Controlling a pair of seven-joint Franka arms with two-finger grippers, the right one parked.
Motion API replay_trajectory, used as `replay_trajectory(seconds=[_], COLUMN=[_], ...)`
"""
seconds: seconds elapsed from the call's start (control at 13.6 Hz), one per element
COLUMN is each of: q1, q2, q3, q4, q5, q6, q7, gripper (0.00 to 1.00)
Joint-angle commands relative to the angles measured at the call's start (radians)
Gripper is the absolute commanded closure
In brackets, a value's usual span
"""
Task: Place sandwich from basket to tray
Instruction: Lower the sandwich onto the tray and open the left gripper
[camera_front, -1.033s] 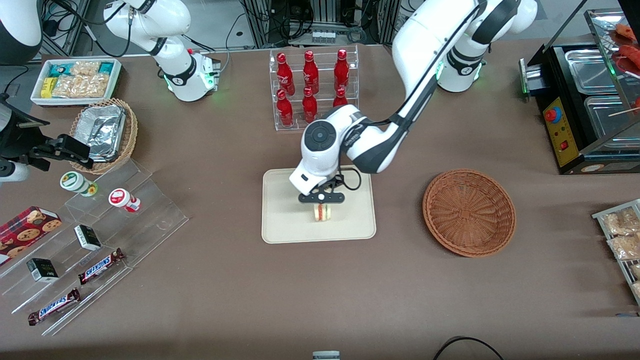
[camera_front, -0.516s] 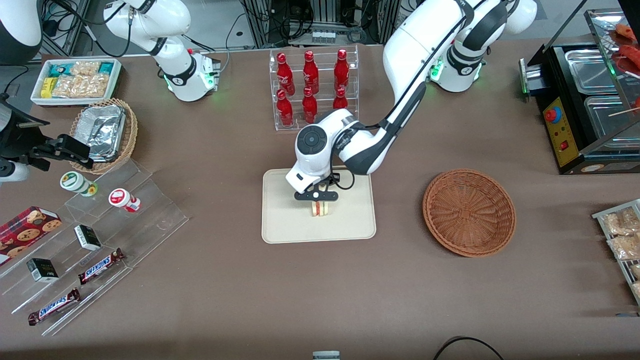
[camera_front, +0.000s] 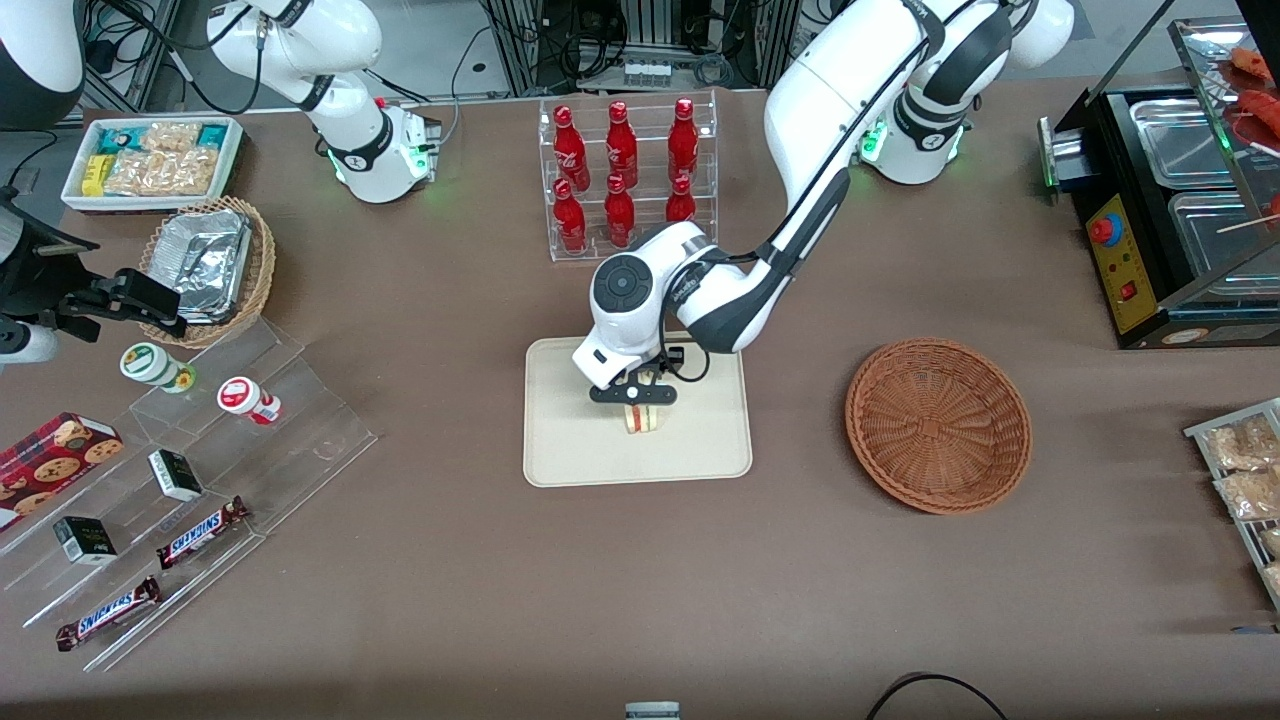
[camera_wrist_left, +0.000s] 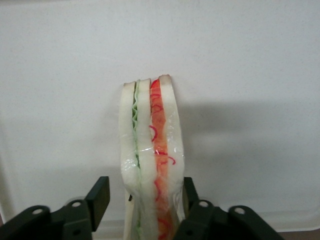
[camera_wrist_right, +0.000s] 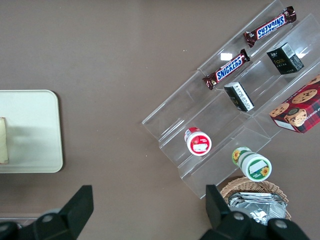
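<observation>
Sandwich (camera_wrist_left: 150, 160) looked soft, crushable bread; the claw (camera_wrist_left: 145, 202) pinched its flat sides lightly, standing it on the tray (camera_front: 570, 450).

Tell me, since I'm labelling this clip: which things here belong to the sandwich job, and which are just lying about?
Job: sandwich, on the tray, gripper over it, a finger either side; basket.

Lying about: red bottles, Snickers bars, cookie box, foil containers.
</observation>
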Motion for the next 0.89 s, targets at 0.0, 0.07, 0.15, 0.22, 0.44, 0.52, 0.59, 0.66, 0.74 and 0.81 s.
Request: replay_trajectory(seconds=[0.0,0.07,0.15,0.22,0.44,0.52,0.59,0.66,0.74,0.81], q1=[-0.006,-0.003,0.003,0.006,0.066,0.091,0.121,0.158,0.199,0.239], q2=[-0.029,-0.054,-0.086,-0.12,-0.232,-0.27,-0.307,-0.338,-0.377,-0.416], q3=[0.004,0.006,0.006,0.007,0.01,0.01,0.012,0.013,0.012,0.013], q4=[0.025,0.025,0.022,0.022,0.016,0.014,0.003,-0.012,-0.041,-0.07], q5=[0.016,0.014,0.008,0.006,0.008,0.009,0.019,0.022,0.022,0.022], q6=[-0.015,-0.021,-0.041,-0.079,-0.171,-0.212,-0.255,-0.266,-0.274,-0.28], q7=[-0.016,-0.016,-0.018,-0.019,-0.019,-0.018,-0.015,-0.005,0.01,0.042], gripper=[0.0,0.0,0.0,0.0,0.0,0.0,0.0,0.0,0.0,0.0])
